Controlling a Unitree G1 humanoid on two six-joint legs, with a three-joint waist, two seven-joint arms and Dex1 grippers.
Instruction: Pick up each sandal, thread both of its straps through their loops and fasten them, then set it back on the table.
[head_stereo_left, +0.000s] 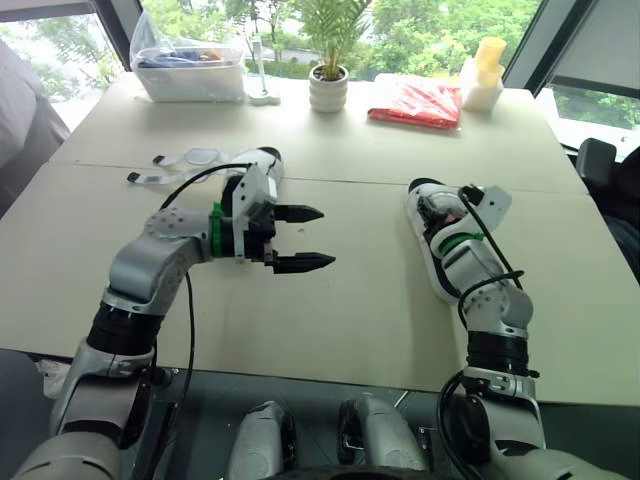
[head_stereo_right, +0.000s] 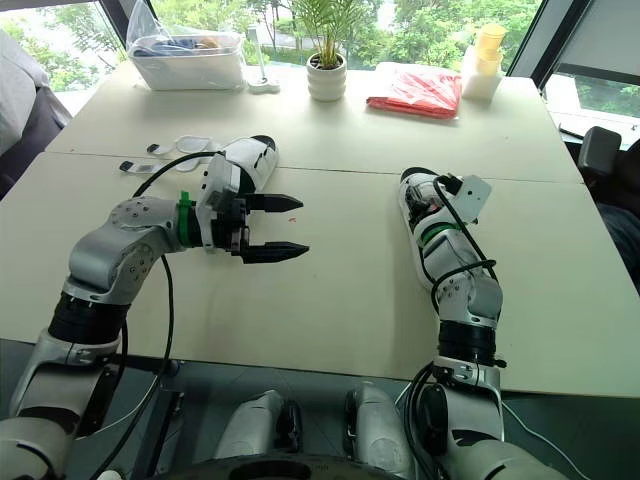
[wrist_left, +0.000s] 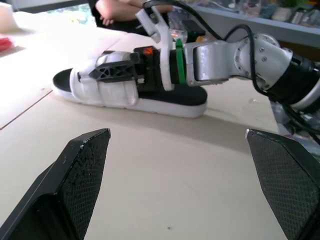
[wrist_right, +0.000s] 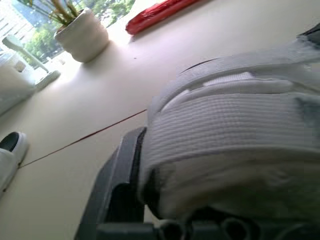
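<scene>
Two white sandals with black footbeds lie on the beige table (head_stereo_left: 360, 300). The right sandal (head_stereo_left: 428, 262) lies lengthwise at centre right, and its white straps (wrist_left: 107, 92) are folded over the footbed. My right gripper (head_stereo_left: 432, 207) rests on that sandal, opening on the strap (wrist_right: 225, 125) near the toe end. The left sandal (head_stereo_left: 268, 158) lies behind my left arm, with its loose straps (head_stereo_left: 185, 158) spread out to the left. My left gripper (head_stereo_left: 303, 238) hovers open above bare table between the two sandals, holding nothing.
Along the far edge stand a clear bin (head_stereo_left: 190, 72), a small white stand (head_stereo_left: 262, 95), a potted plant (head_stereo_left: 328, 88), a red packet (head_stereo_left: 418, 103) and stacked yellow cups (head_stereo_left: 486, 68). A person's arm (wrist_left: 117, 12) shows beyond the table.
</scene>
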